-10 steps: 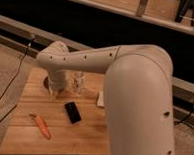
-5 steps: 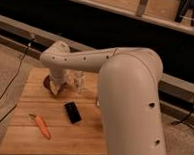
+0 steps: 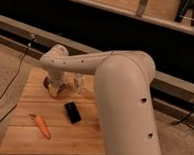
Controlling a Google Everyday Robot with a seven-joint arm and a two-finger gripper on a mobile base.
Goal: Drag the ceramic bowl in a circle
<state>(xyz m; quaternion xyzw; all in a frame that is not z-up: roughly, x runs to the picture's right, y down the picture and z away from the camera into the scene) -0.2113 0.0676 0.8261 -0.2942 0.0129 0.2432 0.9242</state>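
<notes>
Maroon ceramic bowl, one, under gripper

Ceramic bowl: small, round, shallow, dark maroon, upright on far-left part of wooden surface. Mostly hidden by the claw, spread wide, down right over it.

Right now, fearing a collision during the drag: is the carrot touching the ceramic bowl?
No, the carrot lies near the table's front, apart from the ceramic bowl under the gripper at the back.
</notes>
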